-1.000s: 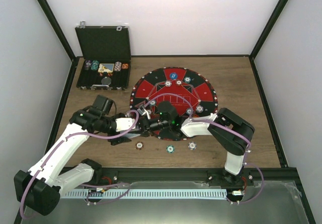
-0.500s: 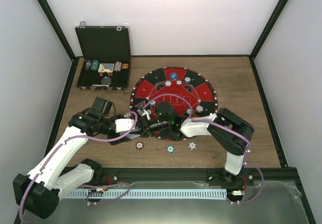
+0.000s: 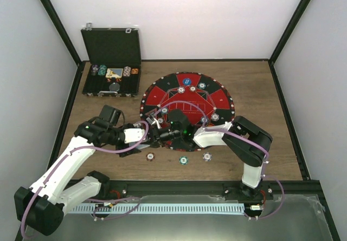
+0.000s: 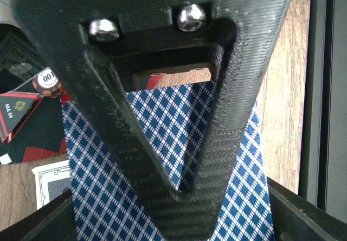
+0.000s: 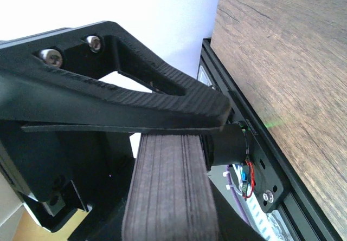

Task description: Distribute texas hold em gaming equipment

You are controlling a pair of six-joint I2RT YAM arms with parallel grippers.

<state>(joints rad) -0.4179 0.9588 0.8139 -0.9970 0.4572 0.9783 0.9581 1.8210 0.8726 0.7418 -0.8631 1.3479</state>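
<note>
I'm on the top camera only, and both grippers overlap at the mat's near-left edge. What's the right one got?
Observer: The right gripper is shut on a deck of cards, seen edge-on.
Operator: And the left?
Observer: The left gripper has one finger across a blue diamond-backed card. Its other finger is hidden, so the grip is unclear.
Operator: Anything near it?
Observer: A chip marked 100 lies on the mat, left of the card in that view.

Overhead view is evenly, brightly lit, with only faint soft shadows on the brown wood-grain worktop; the right wrist view blows out the white enclosure wall, and nearest black parts are soft.
</note>
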